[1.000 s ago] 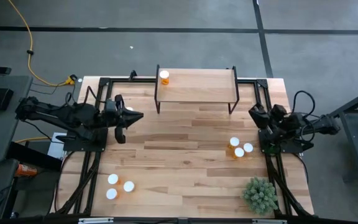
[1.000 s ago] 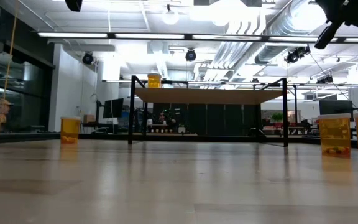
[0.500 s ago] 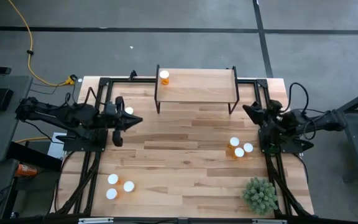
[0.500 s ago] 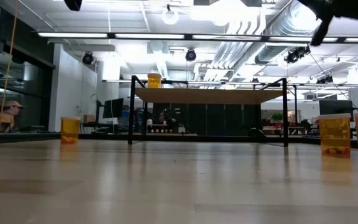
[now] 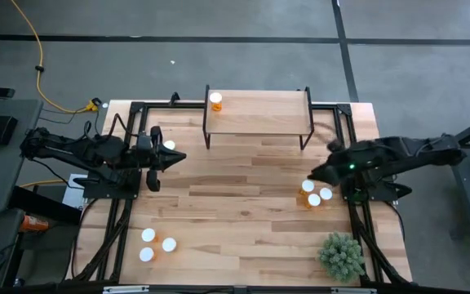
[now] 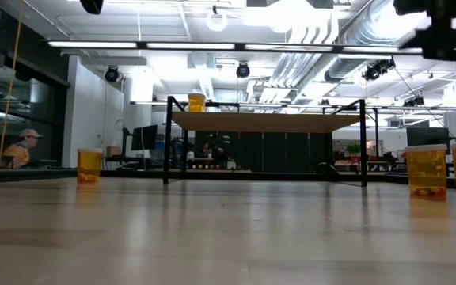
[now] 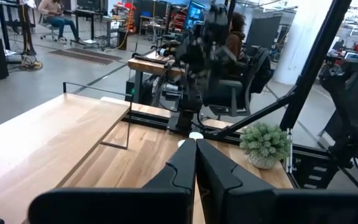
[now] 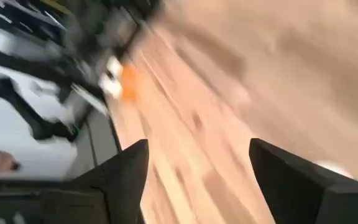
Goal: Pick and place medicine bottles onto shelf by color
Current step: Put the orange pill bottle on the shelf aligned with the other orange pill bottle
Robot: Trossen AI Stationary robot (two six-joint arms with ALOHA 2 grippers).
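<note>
One medicine bottle (image 5: 216, 100) stands at the shelf's (image 5: 259, 113) left end; three bottles (image 5: 315, 193) cluster on the table's right side, three more (image 5: 157, 244) at its front left. The right gripper (image 5: 318, 173), fingers spread and empty, hangs just beside the right cluster. The left gripper (image 5: 179, 154), fingers pressed together, waits left of the shelf.

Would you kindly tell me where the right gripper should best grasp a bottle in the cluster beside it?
Probably from above, around the white cap of the outermost medicine bottle: all three stand upright, packed together, so side access is tight. The right gripper is open.
</note>
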